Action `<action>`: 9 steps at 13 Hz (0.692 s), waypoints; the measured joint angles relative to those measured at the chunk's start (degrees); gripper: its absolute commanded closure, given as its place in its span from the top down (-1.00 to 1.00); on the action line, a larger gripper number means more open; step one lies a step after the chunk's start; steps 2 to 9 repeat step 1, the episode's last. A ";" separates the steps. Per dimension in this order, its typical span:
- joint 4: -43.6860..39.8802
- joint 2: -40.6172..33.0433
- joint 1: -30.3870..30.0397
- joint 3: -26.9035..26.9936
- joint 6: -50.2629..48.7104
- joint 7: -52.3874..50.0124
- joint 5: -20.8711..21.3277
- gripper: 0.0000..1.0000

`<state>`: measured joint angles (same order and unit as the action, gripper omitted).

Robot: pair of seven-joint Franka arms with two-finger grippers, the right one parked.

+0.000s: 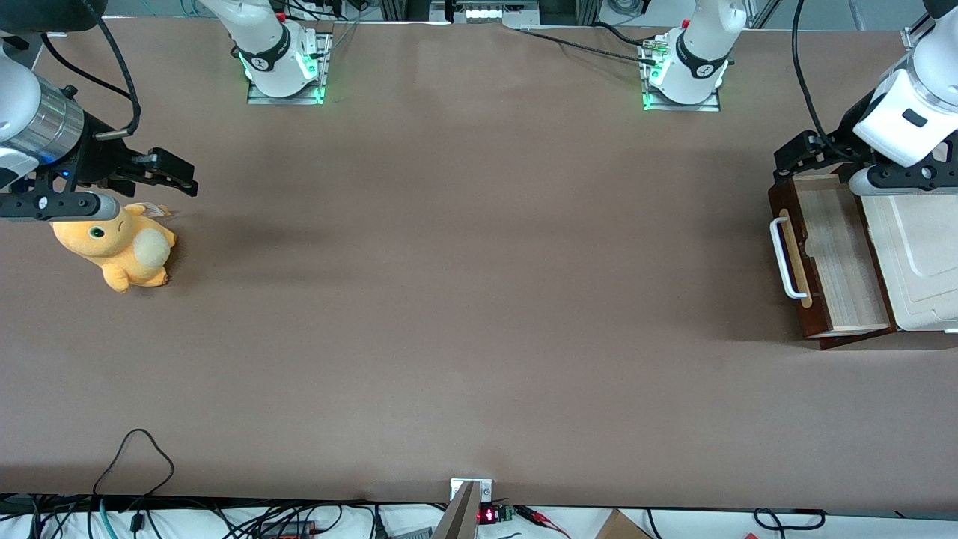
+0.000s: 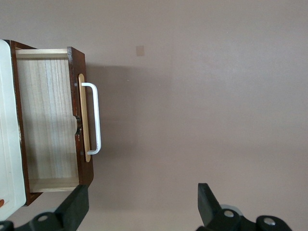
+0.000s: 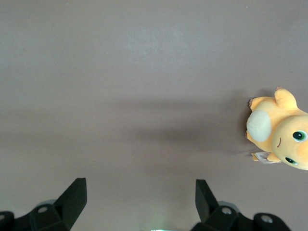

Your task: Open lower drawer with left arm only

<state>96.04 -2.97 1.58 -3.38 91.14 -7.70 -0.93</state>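
Note:
The lower drawer (image 1: 838,254) stands pulled out of the cabinet at the working arm's end of the table, its pale wood inside showing. Its dark brown front carries a tan strip and a white bar handle (image 1: 782,256). In the left wrist view I see the drawer (image 2: 48,125) and the handle (image 2: 96,118) from above. The left arm's gripper (image 1: 795,156) hovers above the drawer's corner farthest from the front camera, apart from the handle. In the left wrist view the gripper (image 2: 142,192) is open and holds nothing.
The cream-white cabinet top (image 1: 920,254) lies beside the pulled-out drawer and also shows in the left wrist view (image 2: 7,134). An orange plush toy (image 1: 120,247) lies toward the parked arm's end of the table, also in the right wrist view (image 3: 279,130). Cables run along the table's front edge.

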 measured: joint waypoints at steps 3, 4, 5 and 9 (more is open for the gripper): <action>0.00 0.00 0.00 0.00 0.00 0.06 0.00 1.00; 0.00 0.00 0.00 0.00 0.00 0.06 0.00 1.00; 0.00 0.00 0.00 0.00 0.00 0.06 0.00 1.00; 0.00 0.00 0.00 0.00 0.00 0.06 0.00 1.00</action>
